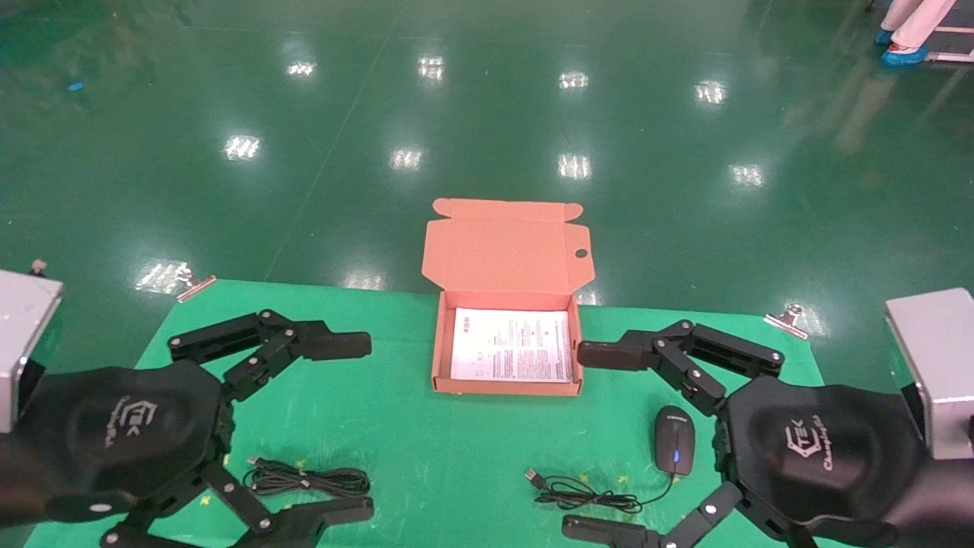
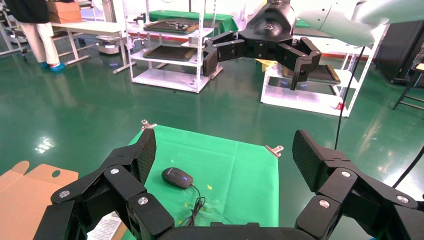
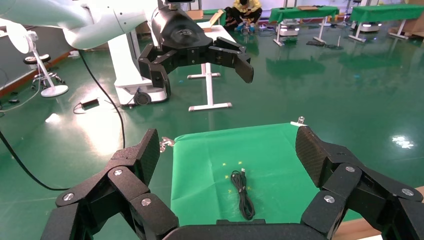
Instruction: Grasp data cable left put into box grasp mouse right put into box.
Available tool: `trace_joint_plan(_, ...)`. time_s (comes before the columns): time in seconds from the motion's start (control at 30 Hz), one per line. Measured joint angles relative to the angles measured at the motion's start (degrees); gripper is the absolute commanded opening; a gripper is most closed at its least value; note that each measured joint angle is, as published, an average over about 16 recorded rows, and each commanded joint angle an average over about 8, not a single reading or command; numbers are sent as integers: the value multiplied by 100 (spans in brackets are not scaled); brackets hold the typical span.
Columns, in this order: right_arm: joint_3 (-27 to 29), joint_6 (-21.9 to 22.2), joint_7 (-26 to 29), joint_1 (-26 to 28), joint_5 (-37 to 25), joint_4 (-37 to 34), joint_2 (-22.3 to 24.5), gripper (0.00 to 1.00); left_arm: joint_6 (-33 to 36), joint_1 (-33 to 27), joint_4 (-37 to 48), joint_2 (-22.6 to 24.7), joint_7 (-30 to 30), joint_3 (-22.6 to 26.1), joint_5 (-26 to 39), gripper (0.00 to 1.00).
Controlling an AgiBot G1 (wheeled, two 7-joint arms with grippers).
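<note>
The box lies open at the middle back of the green cloth, its flap lid tilted back and a white printed sheet inside. The data cable lies coiled at the front left; it also shows in the right wrist view. The mouse sits at the front right with its thin cord to its left; it also shows in the left wrist view. My left gripper is open and empty above the cable. My right gripper is open and empty above the mouse.
The green cloth is held by metal clips at its back corners. Beyond its back edge is shiny green floor. Racks and tables stand far off in the left wrist view.
</note>
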Motion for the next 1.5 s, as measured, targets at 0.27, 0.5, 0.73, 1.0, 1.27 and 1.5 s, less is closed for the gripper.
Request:
trace_joint_plan(0.27,0,0,0,0,0,0,0,100,0,0,0,0,0,0,0,100)
trace_joint_plan(0.5,-4,4,2,3,-5,-1,-1,100,3,-1,-2,-1,3,0,3,100)
trace_joint_plan(0.73,-63,6,-79,78,-251,67,35,100,86,-129,30,2,0,95,199,100)
trace_joint_plan(1.0,-396,-78,-524,600,-1385,255,-3,100,322,-710,311,129,-29,557,974,100)
trace_joint_plan(1.27,-1111,-174,-1369,1490,-3257,398,-342,100,498,-1630,808,453,169,1466,2234,100)
trace_joint_plan(1.5,-1804,-80,-2067,2003,-4773,425,-800,100,482,-2330,1345,851,649,2385,3399,100)
